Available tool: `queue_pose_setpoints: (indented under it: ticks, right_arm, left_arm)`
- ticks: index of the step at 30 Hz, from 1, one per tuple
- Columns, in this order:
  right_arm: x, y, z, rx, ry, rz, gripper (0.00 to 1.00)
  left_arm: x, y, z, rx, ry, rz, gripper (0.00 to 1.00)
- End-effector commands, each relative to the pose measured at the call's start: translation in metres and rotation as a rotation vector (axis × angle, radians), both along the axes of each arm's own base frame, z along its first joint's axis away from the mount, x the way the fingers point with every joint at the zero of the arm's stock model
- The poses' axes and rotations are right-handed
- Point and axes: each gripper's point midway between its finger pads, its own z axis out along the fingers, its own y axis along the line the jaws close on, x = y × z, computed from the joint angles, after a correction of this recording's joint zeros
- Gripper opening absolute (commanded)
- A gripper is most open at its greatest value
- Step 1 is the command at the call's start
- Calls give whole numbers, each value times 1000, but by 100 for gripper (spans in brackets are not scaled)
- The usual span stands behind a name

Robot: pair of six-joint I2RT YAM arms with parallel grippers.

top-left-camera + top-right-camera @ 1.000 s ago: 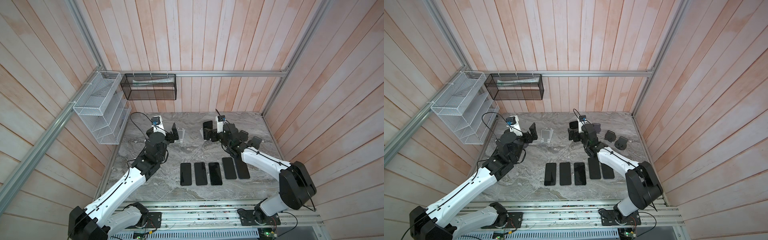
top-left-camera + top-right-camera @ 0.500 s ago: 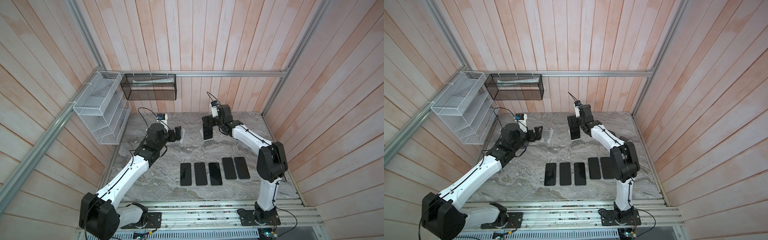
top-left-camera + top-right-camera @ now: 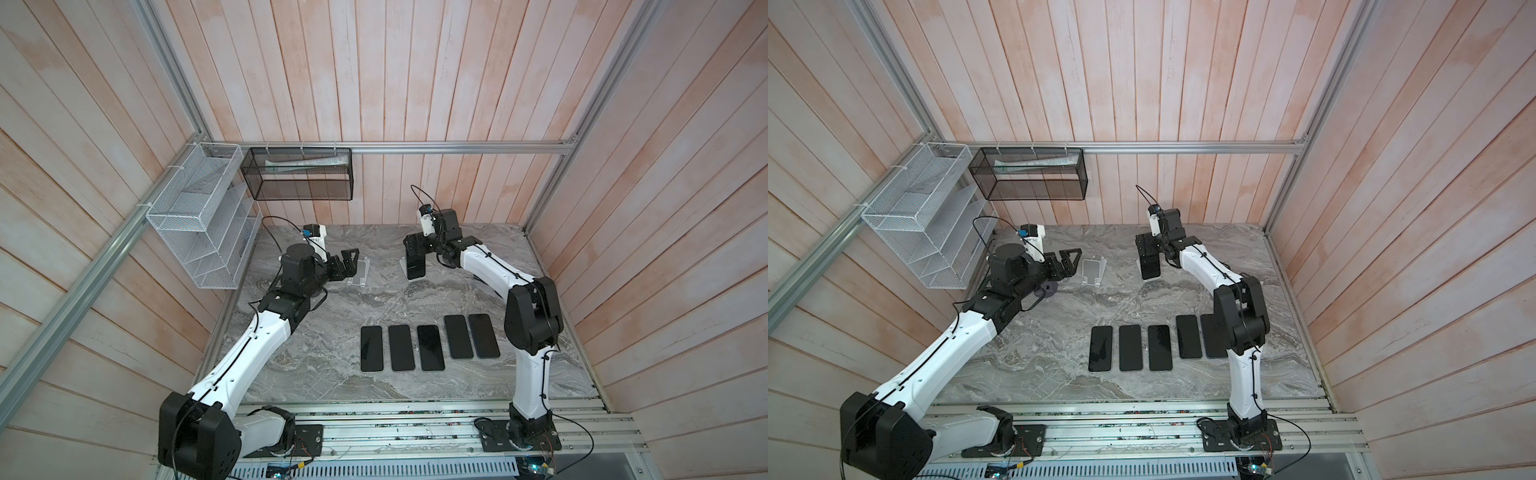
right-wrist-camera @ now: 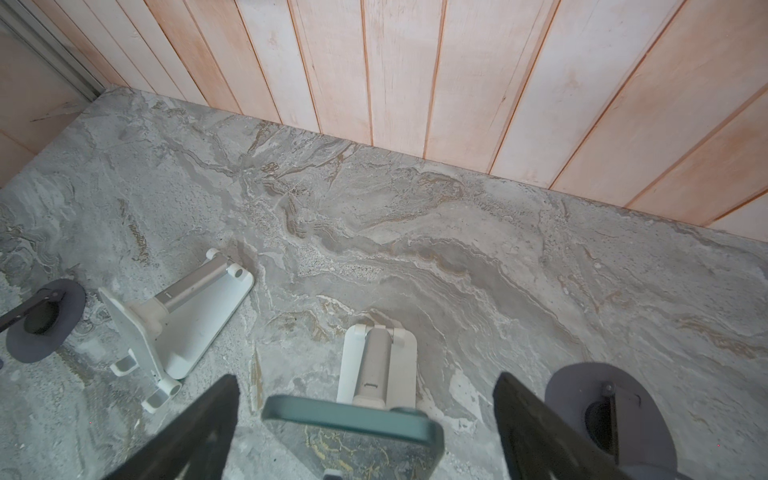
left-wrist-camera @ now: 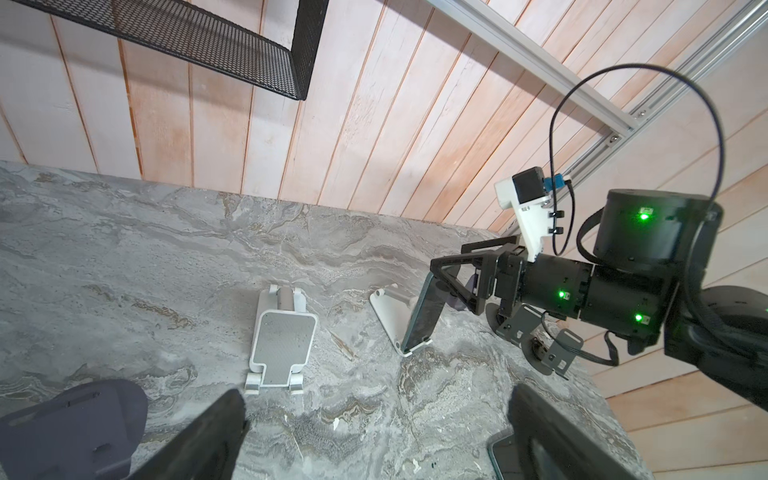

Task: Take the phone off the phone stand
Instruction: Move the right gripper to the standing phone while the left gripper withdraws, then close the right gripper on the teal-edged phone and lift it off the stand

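Right wrist view: the phone (image 4: 351,419), propped on its stand (image 4: 376,361), lies within the wide-open right hand (image 4: 368,380), untouched.

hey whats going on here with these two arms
The right tool is open around the top edge of a phone propped in a white stand, not gripping it yet. The left tool is open too, beside an empty stand and holding nothing. Five more phones lie flat in a row near the front of the table.
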Motion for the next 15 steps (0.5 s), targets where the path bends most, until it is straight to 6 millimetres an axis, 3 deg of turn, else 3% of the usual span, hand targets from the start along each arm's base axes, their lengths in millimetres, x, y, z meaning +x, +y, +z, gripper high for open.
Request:
queue_pose_setpoints:
  ticks: [1, 15]
  right_arm:
    - [3, 2, -10, 21, 12, -18, 94]
    - [-4, 9, -31, 29, 38, -3, 91]
  left_arm:
    - [-2, -2, 0, -42, 1, -25, 100]
    - [2, 3, -1, -88, 14, -31, 100]
